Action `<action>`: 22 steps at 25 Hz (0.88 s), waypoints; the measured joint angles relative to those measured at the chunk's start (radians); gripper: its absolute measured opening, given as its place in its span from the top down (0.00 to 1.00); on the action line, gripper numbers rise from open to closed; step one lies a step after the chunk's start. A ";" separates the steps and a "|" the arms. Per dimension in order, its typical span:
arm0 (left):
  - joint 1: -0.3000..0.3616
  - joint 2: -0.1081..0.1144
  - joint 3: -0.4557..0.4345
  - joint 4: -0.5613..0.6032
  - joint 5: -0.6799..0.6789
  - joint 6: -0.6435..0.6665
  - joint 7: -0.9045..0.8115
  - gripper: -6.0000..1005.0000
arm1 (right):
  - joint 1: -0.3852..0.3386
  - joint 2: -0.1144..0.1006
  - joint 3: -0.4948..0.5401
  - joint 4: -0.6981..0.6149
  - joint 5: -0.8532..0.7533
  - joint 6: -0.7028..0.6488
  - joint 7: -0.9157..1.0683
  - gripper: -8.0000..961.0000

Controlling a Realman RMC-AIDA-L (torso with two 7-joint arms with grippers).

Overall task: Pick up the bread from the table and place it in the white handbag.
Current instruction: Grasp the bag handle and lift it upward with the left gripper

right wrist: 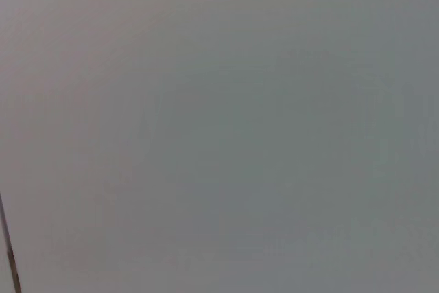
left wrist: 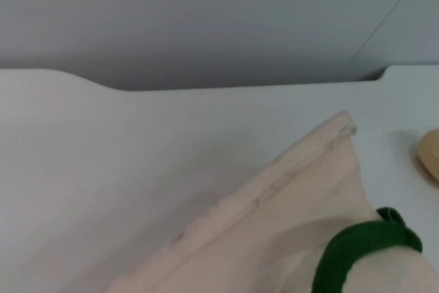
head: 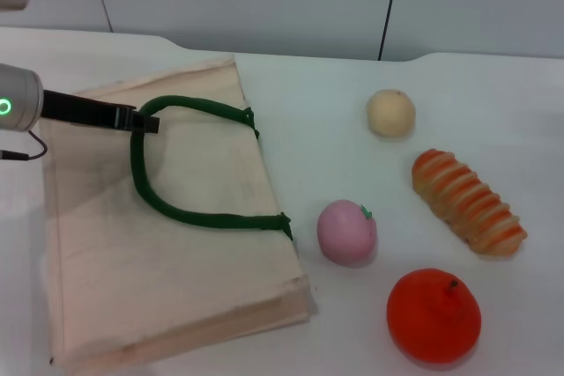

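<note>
Bread point(head: 468, 202) lies on the table point(head: 335, 85) at our right, its orange and tan ridges running at a slant, with a round beige ball point(head: 390, 113) beyond it, an orange sphere point(head: 434, 315) nearer us and a pink fruit point(head: 346, 232) toward the middle, all apart from one another. At our left, the white handbag point(head: 167, 253) lies flat on the table, and our left gripper point(head: 145, 121) reaches in over it from the side, its dark tip at the upper bend of the green handle point(head: 189, 213); we cannot tell how far its fingers are spread, nor whether they grip the rope or merely touch it. Our left wrist view shows the bag's far edge point(left wrist: 274, 190) and a piece of the green handle. Our right gripper is out of sight, its wrist view showing only a blank grey surface.
</note>
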 joint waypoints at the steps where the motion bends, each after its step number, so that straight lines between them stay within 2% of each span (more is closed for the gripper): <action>1: 0.001 0.000 0.000 0.000 -0.007 0.000 0.002 0.86 | 0.000 0.000 0.000 -0.001 0.000 0.000 0.000 0.08; 7: 0.024 0.008 -0.002 -0.009 -0.152 0.042 0.049 0.86 | -0.003 0.001 0.000 -0.001 0.000 0.000 0.003 0.08; 11: 0.063 0.031 0.000 -0.011 -0.351 0.166 0.133 0.86 | -0.005 0.000 0.000 0.003 0.000 0.000 0.027 0.08; 15: 0.100 0.052 0.000 -0.011 -0.540 0.330 0.198 0.86 | -0.004 -0.002 -0.008 -0.006 -0.006 0.000 0.134 0.08; 19: 0.109 0.074 0.000 -0.013 -0.606 0.433 0.212 0.86 | -0.001 -0.003 -0.026 -0.036 -0.025 0.002 0.209 0.08; 22: 0.107 0.078 0.000 -0.013 -0.625 0.456 0.210 0.86 | 0.003 -0.005 -0.056 -0.051 -0.047 0.010 0.241 0.08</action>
